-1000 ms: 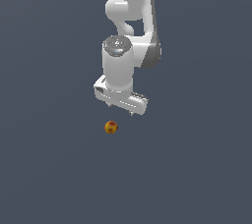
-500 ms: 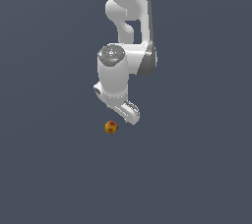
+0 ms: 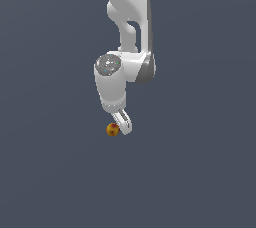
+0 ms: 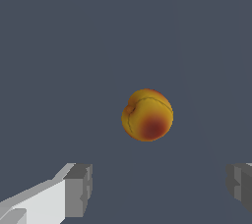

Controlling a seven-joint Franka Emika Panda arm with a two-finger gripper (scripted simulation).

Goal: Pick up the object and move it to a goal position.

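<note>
A plain grey-blue floor fills the scene. The arm reaches down, its gripper spread wide, just beside the fruit.

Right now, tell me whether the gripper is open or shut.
Open. In the wrist view the gripper shows its two fingertips spread wide apart, and the fruit-like ball lies free beyond the gap, touched by neither.

We see the object on the floor, just to the exterior view's left of the gripper; in the wrist view it lies ahead of the parted fingers, untouched.
</note>
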